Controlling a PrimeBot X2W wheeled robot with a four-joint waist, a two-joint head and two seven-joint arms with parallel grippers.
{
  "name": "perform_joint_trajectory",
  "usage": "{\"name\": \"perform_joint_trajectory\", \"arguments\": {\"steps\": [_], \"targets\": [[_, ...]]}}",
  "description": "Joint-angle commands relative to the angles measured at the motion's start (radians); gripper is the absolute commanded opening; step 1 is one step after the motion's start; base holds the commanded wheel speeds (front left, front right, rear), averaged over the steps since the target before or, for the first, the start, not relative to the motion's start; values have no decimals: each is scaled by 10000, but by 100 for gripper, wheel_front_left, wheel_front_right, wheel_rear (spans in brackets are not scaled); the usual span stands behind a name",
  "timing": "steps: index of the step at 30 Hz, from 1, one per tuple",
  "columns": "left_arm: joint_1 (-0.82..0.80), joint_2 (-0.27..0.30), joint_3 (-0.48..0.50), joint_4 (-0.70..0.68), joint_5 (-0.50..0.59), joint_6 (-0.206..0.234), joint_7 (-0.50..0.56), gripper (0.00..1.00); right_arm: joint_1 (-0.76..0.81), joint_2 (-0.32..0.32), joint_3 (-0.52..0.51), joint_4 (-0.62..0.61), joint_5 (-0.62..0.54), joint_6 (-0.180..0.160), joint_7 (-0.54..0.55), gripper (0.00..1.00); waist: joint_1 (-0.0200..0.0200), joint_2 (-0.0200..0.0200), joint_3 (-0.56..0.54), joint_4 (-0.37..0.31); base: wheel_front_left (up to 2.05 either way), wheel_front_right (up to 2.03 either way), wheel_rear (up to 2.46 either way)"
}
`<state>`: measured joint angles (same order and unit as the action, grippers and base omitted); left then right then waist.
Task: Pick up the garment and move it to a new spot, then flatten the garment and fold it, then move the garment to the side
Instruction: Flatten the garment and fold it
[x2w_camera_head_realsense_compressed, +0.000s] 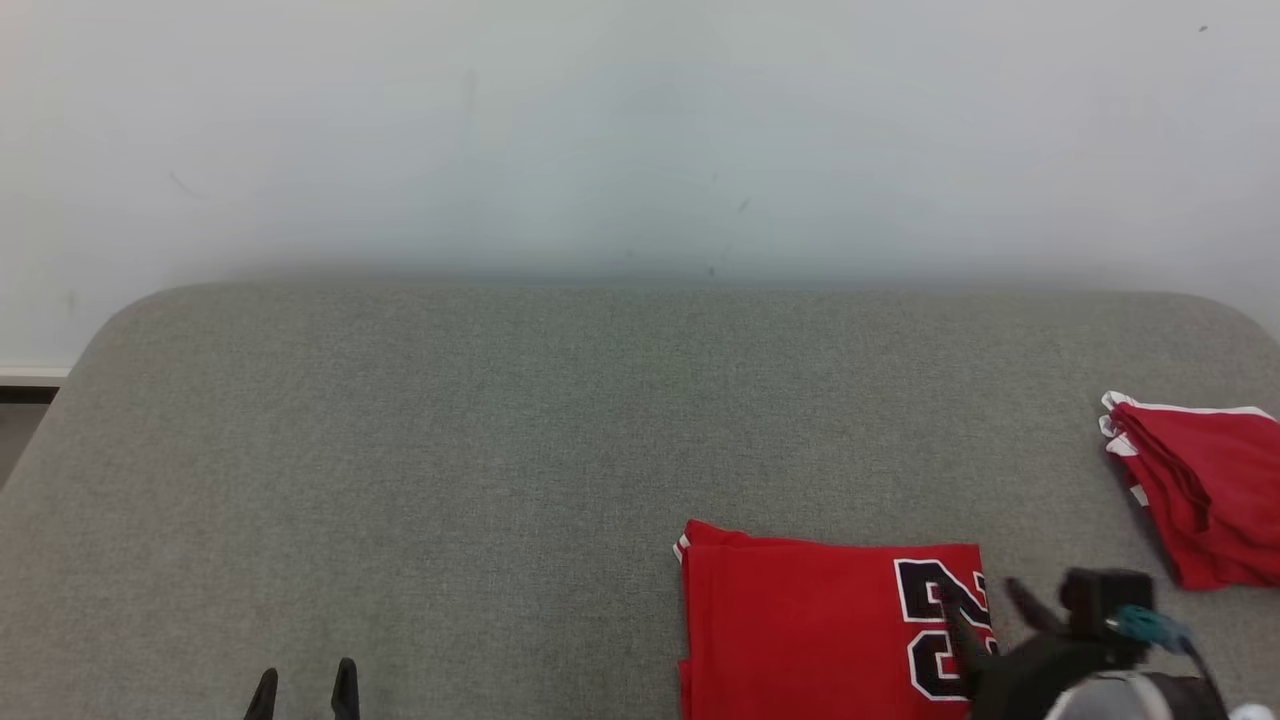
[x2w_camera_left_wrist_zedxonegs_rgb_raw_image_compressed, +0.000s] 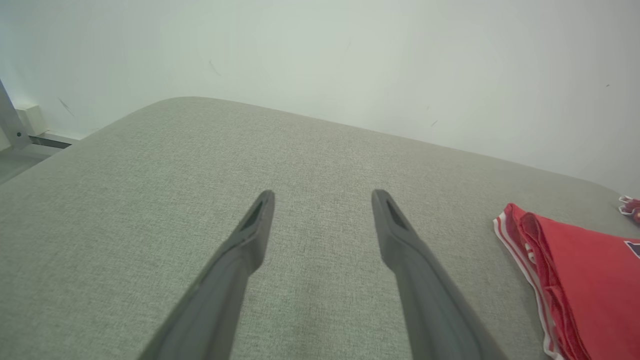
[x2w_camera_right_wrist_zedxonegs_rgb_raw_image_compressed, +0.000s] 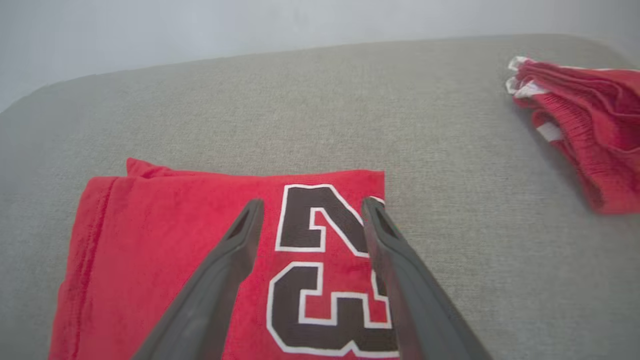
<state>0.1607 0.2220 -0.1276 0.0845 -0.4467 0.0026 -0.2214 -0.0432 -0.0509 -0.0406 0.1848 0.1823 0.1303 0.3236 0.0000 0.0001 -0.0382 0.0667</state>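
The folded red garment (x2w_camera_head_realsense_compressed: 800, 620) was seen lying flat on the grey padded surface (x2w_camera_head_realsense_compressed: 450, 450), toward its near right part. Its lower edge was cut off by the bottom of the head view, so its full extent could not be judged. A black, white-edged number was printed on it, and part of this was covered by the right gripper (x2w_camera_right_wrist_zedxonegs_rgb_raw_image_compressed: 312, 204). That gripper's two dark fingers were held well apart above the print, with nothing caught between them. The fingertips did not touch the cloth. In the head view that gripper was blurred and partly masked by its own dark wrist.

The left gripper (x2w_camera_left_wrist_zedxonegs_rgb_raw_image_compressed: 324, 194) was likewise spread wide and empty over bare surface, well apart from the garment. In the head view it was cut off by the bottom edge, so that just the fingertips were seen.

A heap of red cloth with white trim (x2w_camera_head_realsense_compressed: 1200, 490) was found near the right edge, cut off by the frame. What sort of piece it was could not be made out.
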Motion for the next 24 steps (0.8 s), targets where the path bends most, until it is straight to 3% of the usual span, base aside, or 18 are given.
{"name": "perform_joint_trajectory", "arguments": {"steps": [1, 6, 11, 17, 24], "targets": [[8, -30, -19, 34, -113, -1, -68, 100, 258, 10, -319, -308, -290, 7, -363, 100, 0, -1, -7, 12, 0, 0, 0], [64, -119, 4, 167, -102, -2, -196, 100, 1143, 9, -1562, -900, -632, 7, -2208, 100, 0, -1, -129, -63, 0, 0, 0], [16, -164, 68, 185, 178, -85, -369, 100, 1596, 3, -1843, -730, -560, 7, -3919, 100, 0, -1, -400, -359, 0, 0, 0], [93, -378, 511, -106, 794, -111, -443, 100, 1635, -29, -989, -353, -1278, 7, -4885, 100, 0, -1, -796, -776, 0, 0, 0], [457, -967, 1149, -90, 1201, -502, -437, 100, 1476, -173, -413, -29, -994, 7, -5125, 100, 0, -1, -1166, -975, 0, 0, 0]]}}
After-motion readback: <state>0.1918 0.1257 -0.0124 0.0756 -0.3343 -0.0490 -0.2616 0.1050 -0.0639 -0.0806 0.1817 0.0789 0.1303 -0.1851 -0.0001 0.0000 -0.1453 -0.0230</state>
